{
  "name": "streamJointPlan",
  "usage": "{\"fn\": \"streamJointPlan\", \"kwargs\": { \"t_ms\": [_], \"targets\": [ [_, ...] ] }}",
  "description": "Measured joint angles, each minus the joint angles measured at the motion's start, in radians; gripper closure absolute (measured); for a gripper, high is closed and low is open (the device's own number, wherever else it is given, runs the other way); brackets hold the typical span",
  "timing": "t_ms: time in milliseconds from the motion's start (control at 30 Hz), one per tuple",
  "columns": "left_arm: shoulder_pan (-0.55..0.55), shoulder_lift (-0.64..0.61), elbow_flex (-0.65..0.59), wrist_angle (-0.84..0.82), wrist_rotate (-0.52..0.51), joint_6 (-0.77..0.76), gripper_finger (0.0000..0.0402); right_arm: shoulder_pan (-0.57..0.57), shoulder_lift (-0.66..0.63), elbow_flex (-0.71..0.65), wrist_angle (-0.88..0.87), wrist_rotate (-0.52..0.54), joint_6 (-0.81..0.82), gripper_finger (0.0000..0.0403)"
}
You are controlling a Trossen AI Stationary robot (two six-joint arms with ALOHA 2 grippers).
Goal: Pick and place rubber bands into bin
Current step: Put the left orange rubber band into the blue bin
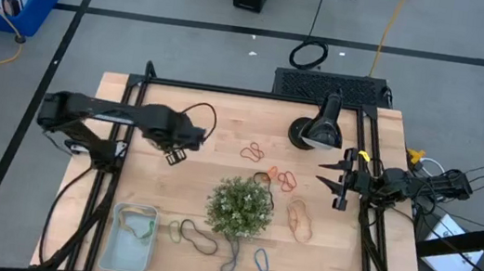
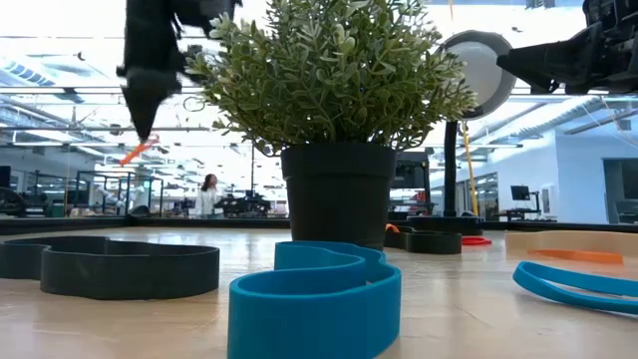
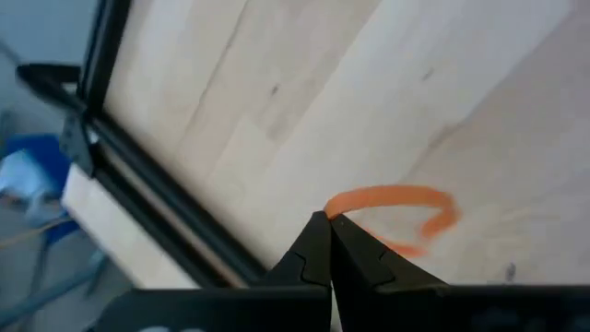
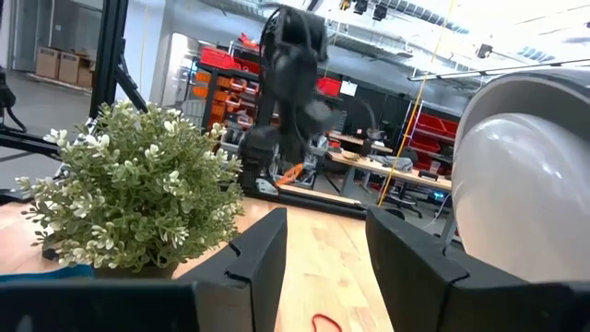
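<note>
Overhead, the left gripper hangs above the bench, jaws closed on an orange rubber band dangling clear of the wood. Right gripper waits at the bench's right edge, jaws open, holding nothing. More rubber bands lie around the plant. The bin, front left, holds a greenish band.

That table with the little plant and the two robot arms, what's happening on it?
The robot is clearing rubber bands off the table into a pale blue bin. The left claw is shut on an orange rubber band and holds it up above the wood. The right claw waits open at the table's right side. More bands lie around the plant, and the bin already holds some.
</note>
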Motion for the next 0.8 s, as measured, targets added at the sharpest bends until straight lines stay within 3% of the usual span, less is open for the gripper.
{"fn": "streamJointPlan", "kwargs": {
  "t_ms": [200,367,800],
  "targets": [
    [-0.165,-0.158,-0.001,0.095,-0.008,-0.091,0.0401,0.000,0.000,0.000,0.010,0.000,0.002,0.0257],
    [-0.335,-0.243,-0.001,0.174,0.046,-0.183,0.0401,0.000,0.000,0.000,0.017,-0.003,0.003,0.0257],
    [-0.724,-0.225,-0.002,0.233,0.247,-0.662,0.0401,0.000,0.000,0.000,0.024,-0.003,0.006,0.0257]
  ]
}}
